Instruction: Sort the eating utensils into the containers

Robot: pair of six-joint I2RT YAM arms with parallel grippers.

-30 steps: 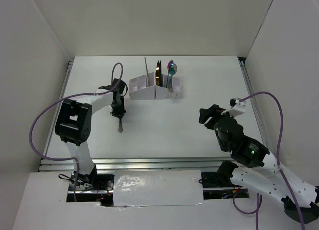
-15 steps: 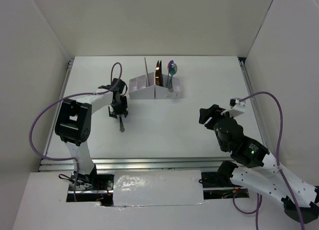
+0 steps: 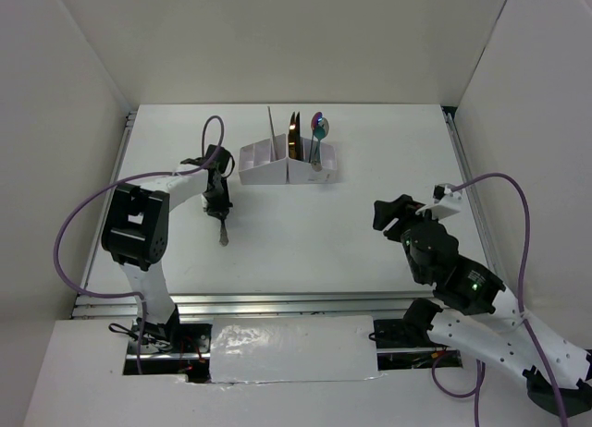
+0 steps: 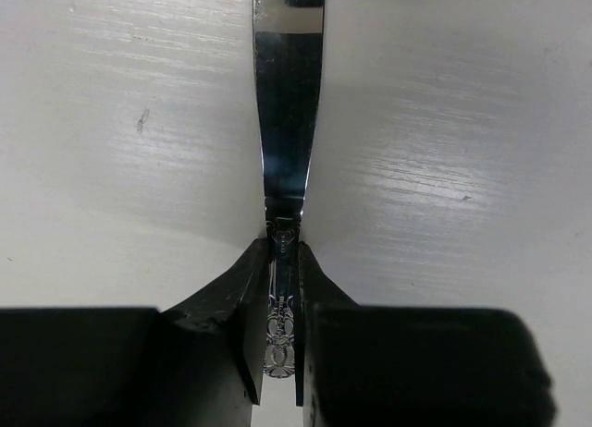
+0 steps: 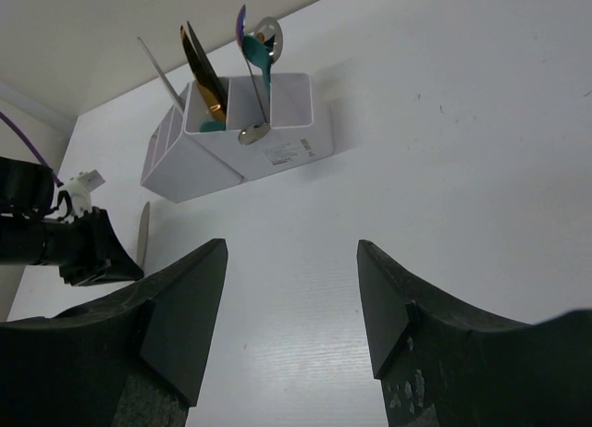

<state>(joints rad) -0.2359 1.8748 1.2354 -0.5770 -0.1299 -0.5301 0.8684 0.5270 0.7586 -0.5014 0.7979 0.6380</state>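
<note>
My left gripper is shut on the patterned handle of a silver knife. The blade points toward the back, low over the white table; I cannot tell whether it touches. The containers, one white divided organizer box, stand just right of this gripper at the back. In the box stand a gold-handled piece, an iridescent spoon, a teal spoon and a thin silver stick. My right gripper hangs open and holds nothing at mid right.
White walls enclose the table on the left, back and right. A purple cable loops over the left arm beside the box. The silver knife and the left gripper also show at the left edge of the right wrist view.
The left gripper opened briefly over the knife handle and has shut on it again. The right arm drifted slightly to the right.
</note>
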